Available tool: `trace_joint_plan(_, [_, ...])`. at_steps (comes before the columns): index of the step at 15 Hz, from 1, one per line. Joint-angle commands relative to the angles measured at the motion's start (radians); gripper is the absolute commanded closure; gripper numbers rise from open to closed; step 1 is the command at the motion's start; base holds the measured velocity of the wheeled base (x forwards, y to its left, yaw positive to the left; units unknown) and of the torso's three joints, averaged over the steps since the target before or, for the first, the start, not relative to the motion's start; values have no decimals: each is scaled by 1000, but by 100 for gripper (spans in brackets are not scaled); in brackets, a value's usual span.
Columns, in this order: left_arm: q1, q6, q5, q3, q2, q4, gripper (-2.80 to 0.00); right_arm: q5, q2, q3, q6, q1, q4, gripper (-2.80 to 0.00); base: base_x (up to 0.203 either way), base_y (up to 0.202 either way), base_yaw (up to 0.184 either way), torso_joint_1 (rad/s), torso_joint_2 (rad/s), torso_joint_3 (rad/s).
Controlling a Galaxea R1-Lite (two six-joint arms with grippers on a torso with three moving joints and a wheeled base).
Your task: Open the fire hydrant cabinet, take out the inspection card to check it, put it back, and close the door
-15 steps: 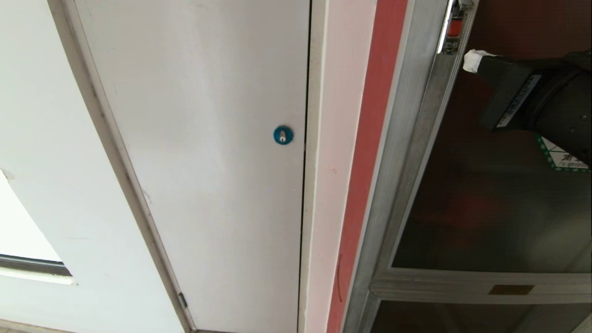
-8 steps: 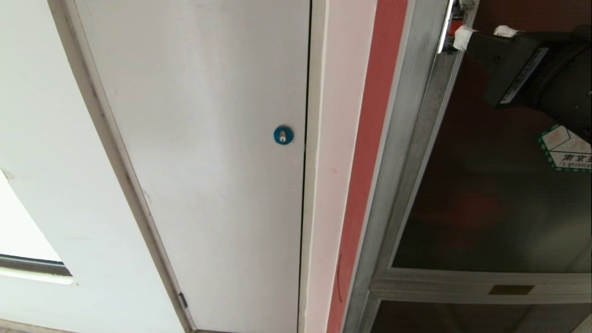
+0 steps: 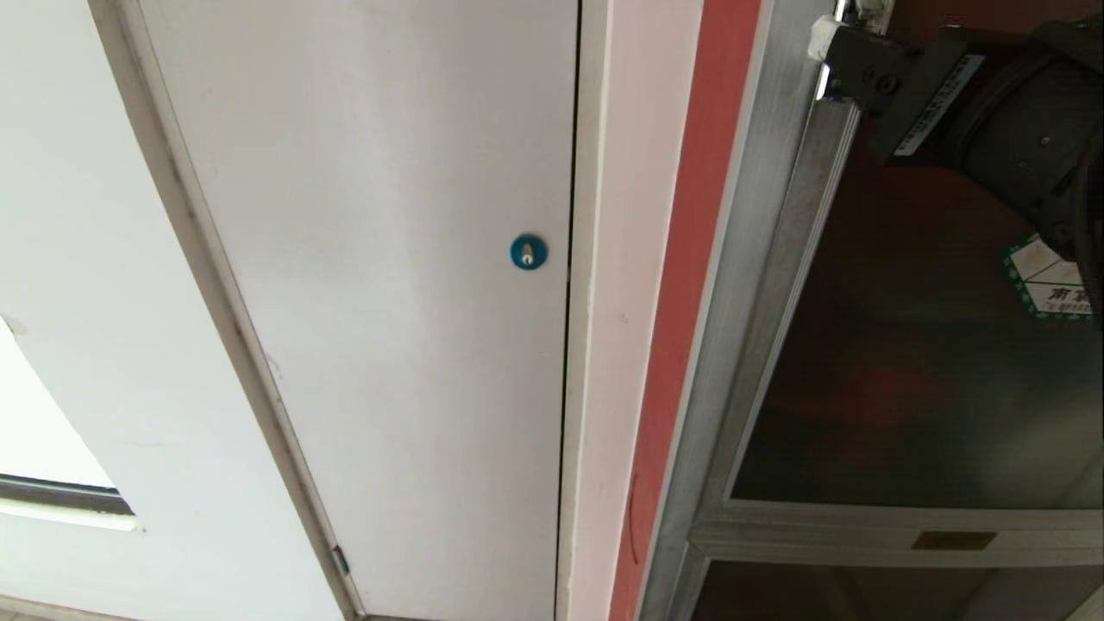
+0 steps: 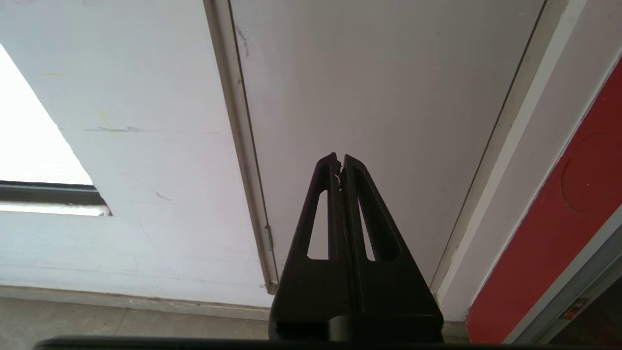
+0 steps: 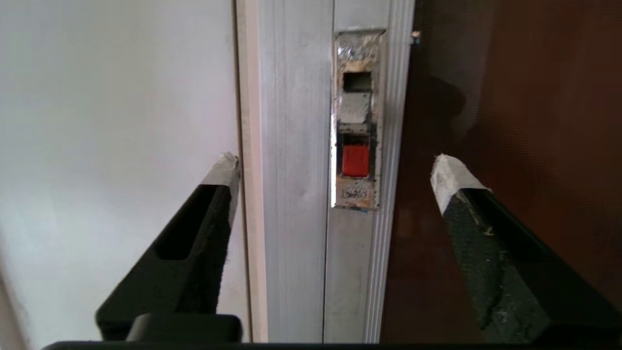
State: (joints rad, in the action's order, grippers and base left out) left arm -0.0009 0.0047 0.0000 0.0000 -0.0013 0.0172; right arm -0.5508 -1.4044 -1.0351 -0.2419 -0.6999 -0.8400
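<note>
While its two tape-tipped fingers [image 5: 454, 172] stand wide apart with nothing between them, the right end effector [image 5: 335, 170] faces the aluminium frame of the fire hydrant cabinet [image 5: 296, 194], one finger on the white-wall side of the frame and the other in front of the dark glass. Straight between the fingertips sits the small red latch [image 5: 355, 160], set in a scratched metal recess in the edge of the door [image 5: 510, 121]; whether either finger touches the frame cannot be told. From the head view the right end effector [image 3: 841, 43] shows at the upper right corner, its black wrist body reaching in from the right across the door [image 3: 906, 388], which lies shut in its frame. A green-and-white hexagonal sticker [image 3: 1048, 289] on the glass is partly hidden behind the arm. No inspection card is visible; dim red shapes show through the tinted glass. Below the door is a smaller dark glass panel [image 3: 862, 595] under a crossbar. Left of the cabinet run a red strip [image 3: 681, 302] and a white door [image 3: 388, 302] with a round blue lock [image 3: 528, 252]. The left end effector [image 4: 340, 163] hangs low before that white door [image 4: 379, 97] near the floor [image 4: 121, 323], fingers pressed together and empty.
</note>
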Motion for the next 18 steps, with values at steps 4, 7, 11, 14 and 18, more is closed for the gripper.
trace_joint_plan(4, [-1,0,0,6,0,1,0,-14,-55,-42,-1,40,-8,-280,0,0,0,0,0,0])
trace_joint_plan(7, [-1,0,0,6,0,0,0,-18,-57,-63,0,54,-8,-280,0,0,0,0,0,0])
trace_joint_plan(11, [0,0,0,6,1,0,0,-28,-56,-82,-2,56,-8,-280,0,0,0,0,0,0])
trace_joint_plan(14, [0,0,0,6,0,1,0,-28,-56,-85,-4,60,-7,-280,0,0,0,0,0,0])
trace_joint_plan(18, [-1,0,0,6,0,0,0,-28,-59,-101,-21,60,-7,0,0,0,0,0,0,0])
